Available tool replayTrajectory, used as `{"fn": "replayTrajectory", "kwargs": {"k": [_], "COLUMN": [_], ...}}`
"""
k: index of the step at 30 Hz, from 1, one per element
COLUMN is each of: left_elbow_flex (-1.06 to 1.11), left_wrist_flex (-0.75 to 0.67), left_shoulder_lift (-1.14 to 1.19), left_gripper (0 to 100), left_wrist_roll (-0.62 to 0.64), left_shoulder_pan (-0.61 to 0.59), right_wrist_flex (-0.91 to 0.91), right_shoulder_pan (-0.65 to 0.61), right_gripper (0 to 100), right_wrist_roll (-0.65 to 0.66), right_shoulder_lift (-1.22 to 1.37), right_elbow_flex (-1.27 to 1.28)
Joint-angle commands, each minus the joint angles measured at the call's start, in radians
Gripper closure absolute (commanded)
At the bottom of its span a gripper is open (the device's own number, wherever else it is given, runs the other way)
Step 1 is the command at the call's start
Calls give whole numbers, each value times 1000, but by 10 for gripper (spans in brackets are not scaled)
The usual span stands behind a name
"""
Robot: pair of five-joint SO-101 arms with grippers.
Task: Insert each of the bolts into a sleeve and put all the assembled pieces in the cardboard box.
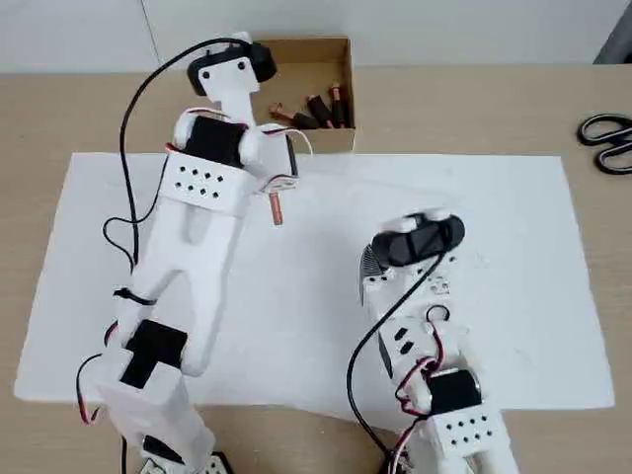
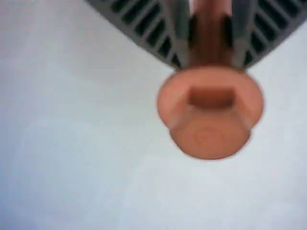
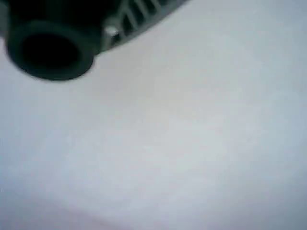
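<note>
Gripping an orange bolt [image 2: 209, 115] in the left gripper [image 2: 209, 52], fingers [image 2: 180, 45] clenched on the shank from both sides, with the flanged hex head sticking out just past the fingertips and hanging clear above the white paper sheet [image 1: 494, 296]. Grasping, by the look of it, a black sleeve [image 3: 48, 51] in the right gripper [image 3: 96, 28], its open bore poking out beyond the ribbed finger [image 3: 139, 12] and held off the paper.

Well apart for now: bolt and sleeve not yet brought together, so nothing mated at this moment.

Beyond the left fingers, close by, the cardboard box [image 1: 348, 59], already loaded with several assembled pieces [image 1: 314, 111], copper-coloured bolts seated in dark sleeves. Off to the far side of the right fingers, beyond the paper, a pair of scissors [image 1: 607, 138], no part of the job.

Judging by that: most of the work done. Left to do: line up the bolt with the sleeve's bore, push it home, drop the pair into the box. Probably the last set.
</note>
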Motion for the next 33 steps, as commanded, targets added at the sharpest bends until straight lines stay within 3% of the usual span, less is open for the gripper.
{"fn": "replayTrajectory", "kwargs": {"k": [1,8,14,24,33], "left_elbow_flex": [-45,-42,-53,-162,-162], "left_wrist_flex": [-32,-155,-222,72,158], "left_shoulder_lift": [-23,-23,-28,-281,-466], "left_gripper": [995,995,995,995,995], "left_wrist_roll": [6,12,6,-44,-35], "left_shoulder_pan": [60,91,109,210,226], "right_wrist_flex": [-85,-15,22,22,22], "right_shoulder_pan": [-38,-93,-93,-93,-93], "right_gripper": [994,994,995,995,995], "right_wrist_roll": [-8,-103,-110,-110,-109], "right_shoulder_lift": [-107,-229,-252,-251,-254], "right_elbow_flex": [46,110,112,112,112]}}
